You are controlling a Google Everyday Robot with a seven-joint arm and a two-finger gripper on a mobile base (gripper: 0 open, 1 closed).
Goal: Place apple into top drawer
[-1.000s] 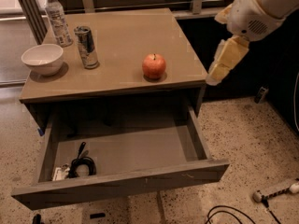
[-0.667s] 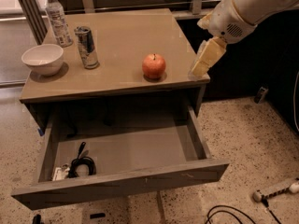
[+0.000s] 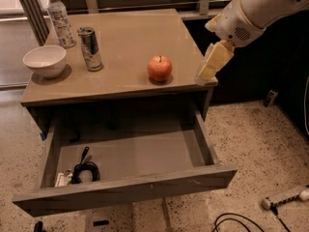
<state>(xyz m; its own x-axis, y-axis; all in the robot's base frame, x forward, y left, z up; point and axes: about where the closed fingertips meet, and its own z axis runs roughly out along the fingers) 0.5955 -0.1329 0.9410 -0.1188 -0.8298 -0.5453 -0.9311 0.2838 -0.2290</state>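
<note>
The red-orange apple (image 3: 159, 68) stands upright on the tan table top (image 3: 130, 37), near its front edge, right of centre. The top drawer (image 3: 125, 163) is pulled out below the table top, its grey inside showing. My gripper (image 3: 208, 67) hangs from the white arm at the upper right, above the table's right front corner, to the right of the apple and apart from it. It holds nothing that I can see.
A white bowl (image 3: 44, 61), a silver can (image 3: 90, 48) and a clear water bottle (image 3: 60, 18) stand on the left of the table. A black coiled cable (image 3: 84, 170) lies in the drawer's left front corner. Cables and a power strip (image 3: 285, 198) lie on the floor at right.
My arm and gripper have moved left, from right of the table to above its right front corner, closer to the apple. The apple and the drawer have not moved.
</note>
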